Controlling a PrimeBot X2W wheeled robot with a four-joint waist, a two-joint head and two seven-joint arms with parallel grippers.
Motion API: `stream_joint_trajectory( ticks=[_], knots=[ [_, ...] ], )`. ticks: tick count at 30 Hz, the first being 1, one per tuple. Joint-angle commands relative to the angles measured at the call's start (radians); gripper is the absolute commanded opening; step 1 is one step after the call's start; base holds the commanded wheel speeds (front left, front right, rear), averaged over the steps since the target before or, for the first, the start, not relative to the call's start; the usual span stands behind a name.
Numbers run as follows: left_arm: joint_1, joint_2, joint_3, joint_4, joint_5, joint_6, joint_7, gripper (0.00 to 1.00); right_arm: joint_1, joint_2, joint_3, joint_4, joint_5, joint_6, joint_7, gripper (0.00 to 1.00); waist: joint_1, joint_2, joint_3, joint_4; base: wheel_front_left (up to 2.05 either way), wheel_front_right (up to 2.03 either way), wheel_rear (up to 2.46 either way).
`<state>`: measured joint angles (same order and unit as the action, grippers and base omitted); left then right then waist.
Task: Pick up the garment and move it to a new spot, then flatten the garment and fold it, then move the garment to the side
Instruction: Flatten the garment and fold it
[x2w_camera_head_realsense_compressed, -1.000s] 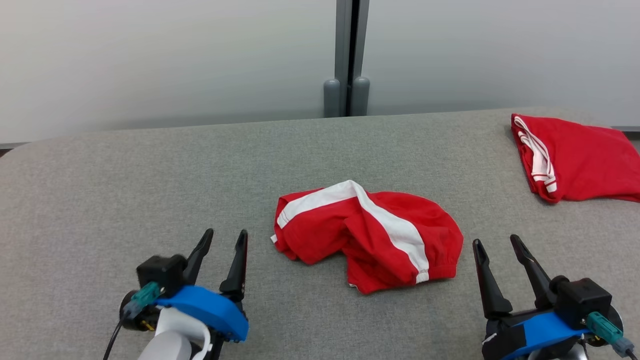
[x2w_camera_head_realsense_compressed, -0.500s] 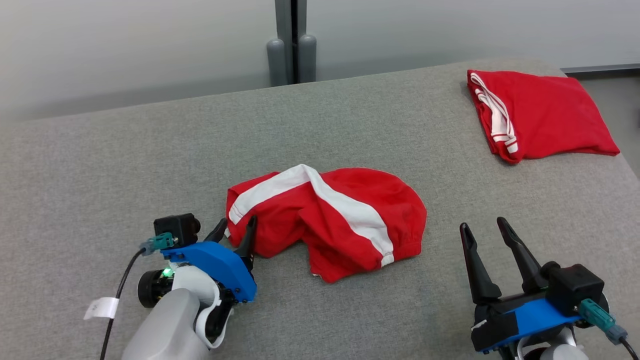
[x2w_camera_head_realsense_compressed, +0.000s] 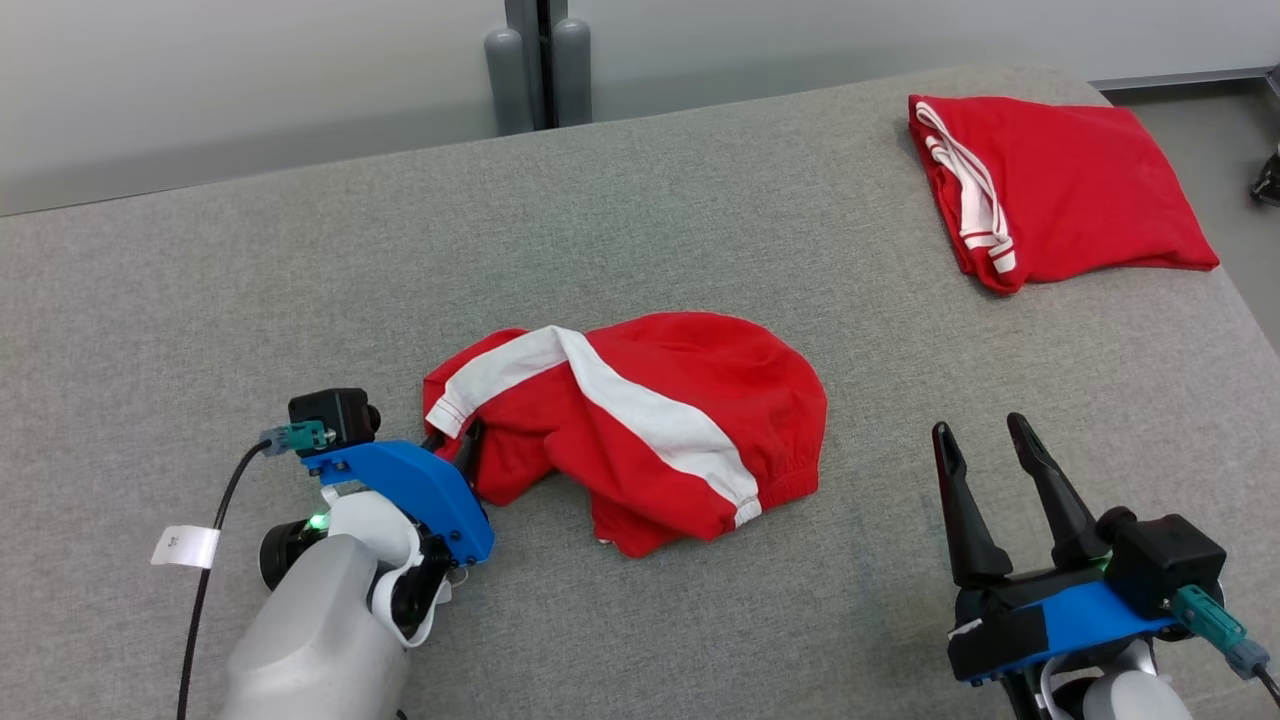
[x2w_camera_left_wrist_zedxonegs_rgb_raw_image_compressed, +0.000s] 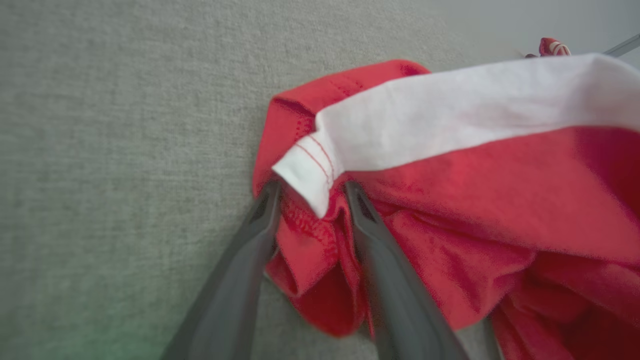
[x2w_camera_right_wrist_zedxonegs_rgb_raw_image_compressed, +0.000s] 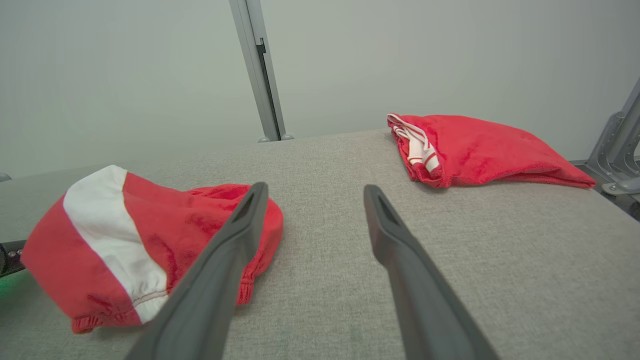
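A crumpled red garment (x2w_camera_head_realsense_compressed: 640, 420) with a broad white stripe lies mid-table on the grey cloth surface. My left gripper (x2w_camera_head_realsense_compressed: 452, 442) is pushed into its left edge, low against the table. Seen from the left wrist, its two fingers straddle a fold of the garment (x2w_camera_left_wrist_zedxonegs_rgb_raw_image_compressed: 450, 175) just under the white hem corner, with the left gripper (x2w_camera_left_wrist_zedxonegs_rgb_raw_image_compressed: 310, 192) jaws still apart. My right gripper (x2w_camera_head_realsense_compressed: 978, 428) stands open over bare table to the garment's right, holding nothing. In the right wrist view the garment (x2w_camera_right_wrist_zedxonegs_rgb_raw_image_compressed: 150, 235) lies left of the right gripper (x2w_camera_right_wrist_zedxonegs_rgb_raw_image_compressed: 315, 189).
A second red garment (x2w_camera_head_realsense_compressed: 1060, 190), folded, with thin white stripes, lies at the table's far right corner and shows again as the folded garment (x2w_camera_right_wrist_zedxonegs_rgb_raw_image_compressed: 470, 150). A grey post (x2w_camera_head_realsense_compressed: 535, 60) stands behind the table (x2w_camera_head_realsense_compressed: 700, 220). The table's right edge drops to the floor.
The head camera has swung, shifting the whole picture. My left gripper has gone forward from bare table into the garment's left edge, and its fingers have narrowed around a fold. The right gripper stays open.
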<state>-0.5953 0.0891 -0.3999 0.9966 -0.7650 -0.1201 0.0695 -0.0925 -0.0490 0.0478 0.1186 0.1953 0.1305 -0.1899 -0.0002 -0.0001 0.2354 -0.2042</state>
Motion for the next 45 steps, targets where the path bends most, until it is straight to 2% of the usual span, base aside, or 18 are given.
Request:
stream_joint_trajectory(
  ticks=[1,8,13,22,24,28,34,35,36,42,45],
  knots=[
    [0.042,-0.027,-0.021,0.027,-0.003,-0.004,0.015,0.0,-0.007,-0.003,-0.007,0.006,0.003,0.001,-0.007,1.0,0.0002,0.0001,-0.001,0.004,0.0,0.0,0.0],
    [-0.034,0.003,0.023,-0.067,-0.005,-0.009,-0.221,0.0,-0.002,-0.003,-0.018,0.013,-0.001,0.001,-0.007,1.0,0.0002,0.0001,-0.035,0.05,0.0,0.0,0.0],
    [-0.087,0.011,0.022,-0.184,0.008,-0.012,-0.3,0.0,0.011,-0.003,-0.019,0.018,-0.005,0.001,0.001,1.0,0.0002,0.0001,-0.074,0.086,0.0,0.0,0.0],
    [-0.157,0.017,-0.022,-0.415,0.067,-0.012,-0.326,0.0,0.03,-0.003,-0.012,0.016,0.001,0.001,0.018,1.0,0.0002,0.0001,-0.126,0.117,0.0,0.0,0.0],
    [-0.16,0.027,-0.035,-0.442,0.092,0.006,-0.325,0.0,0.033,-0.003,-0.007,0.015,0.004,0.001,0.019,1.0,0.0002,0.0001,-0.131,0.117,0.0,0.0,0.0],
    [-0.106,0.028,-0.072,-0.459,0.117,0.02,-0.303,0.0,0.035,-0.003,0.003,0.012,0.011,0.001,0.019,1.0,0.0002,0.0001,-0.131,0.108,0.0,0.0,0.0],
    [0.039,-0.001,-0.154,-0.41,0.078,0.008,-0.237,0.0,0.035,-0.003,-0.007,0.015,0.013,0.001,0.019,1.0,0.0002,0.0001,-0.131,0.105,0.0,0.0,0.0],
    [0.062,-0.009,-0.174,-0.398,0.073,0.005,-0.223,0.37,0.034,-0.003,-0.009,0.015,0.012,0.001,0.021,1.0,0.0002,0.0001,-0.132,0.107,0.0,0.0,0.0],
    [0.078,-0.015,-0.19,-0.39,0.062,0.003,-0.212,1.0,0.031,-0.003,-0.009,0.014,0.011,0.001,0.021,1.0,0.0002,0.0001,-0.133,0.109,0.0,0.0,0.0],
    [0.163,-0.03,-0.255,-0.398,0.002,-0.006,-0.214,1.0,0.034,-0.003,-0.008,0.01,0.009,0.001,0.028,1.0,0.0002,0.0001,-0.147,0.131,0.0,0.0,0.0],
    [0.195,-0.016,-0.261,-0.414,-0.005,-0.008,-0.236,1.0,0.042,-0.003,-0.01,0.006,0.007,0.001,0.028,1.0,0.0002,0.0001,-0.151,0.145,0.0,0.0,0.0]
  ],
)
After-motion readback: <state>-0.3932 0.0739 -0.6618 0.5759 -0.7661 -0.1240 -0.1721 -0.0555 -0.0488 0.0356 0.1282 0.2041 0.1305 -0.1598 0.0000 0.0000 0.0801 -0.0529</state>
